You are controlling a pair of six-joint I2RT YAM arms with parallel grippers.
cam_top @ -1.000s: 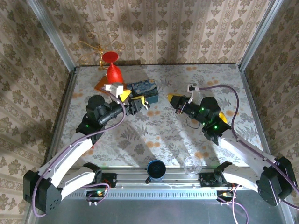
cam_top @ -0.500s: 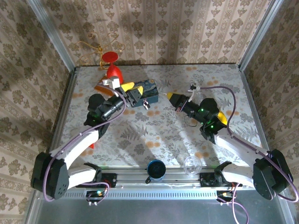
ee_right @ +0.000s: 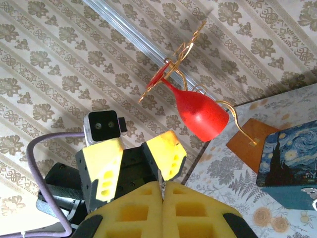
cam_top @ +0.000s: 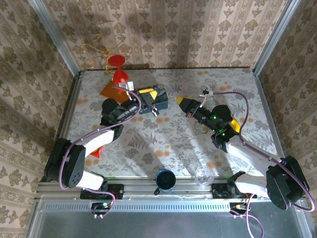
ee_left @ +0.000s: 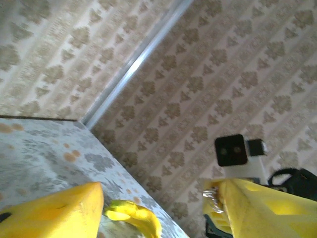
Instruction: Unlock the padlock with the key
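Padlock [cam_top: 155, 112]: a tiny silvery piece at the 6 o'clock edge of the blue tin [cam_top: 162, 103], touching it. It lies about 11 o'clock from the middle of the table [cam_top: 163, 144]. It is too small to tell whether the shackle is open or closed. In the right wrist view the same silvery bit sits at the tin's lower edge, at 4 o'clock in the frame.

Left gripper [cam_top: 152, 92] hovers over the tin, just 12 o'clock of the padlock. Its yellow fingers are spread wide with nothing between them, which the left wrist view confirms.

Right gripper [cam_top: 183, 103] is at 3 o'clock of the padlock, apart from it and pointing toward the tin. Its pads are pressed together, and a thin metal sliver, the key [ee_right: 161, 184], is pinched in the seam with only its tip poking out.

Red goblet [cam_top: 119, 74] hangs upside down at 10 o'clock of the tin by the back wall. Blue cup [cam_top: 165, 179] sits at the table's 6 o'clock edge, well apart from everything else.
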